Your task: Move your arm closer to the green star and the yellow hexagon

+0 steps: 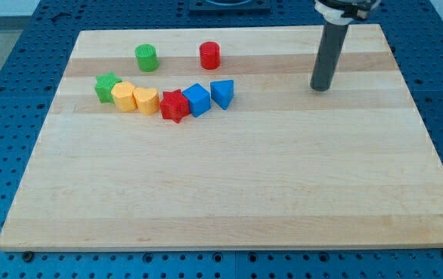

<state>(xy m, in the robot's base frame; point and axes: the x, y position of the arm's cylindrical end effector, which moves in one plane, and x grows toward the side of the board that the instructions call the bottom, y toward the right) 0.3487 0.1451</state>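
The green star lies at the view's left on the wooden board, touching the yellow hexagon on its right. My tip rests on the board at the view's upper right, far to the right of both blocks. A curved row runs on from the hexagon: a yellow heart, a red star, a blue cube and a blue triangle.
A green cylinder and a red cylinder stand above the row, near the board's top edge. A blue pegboard table surrounds the board.
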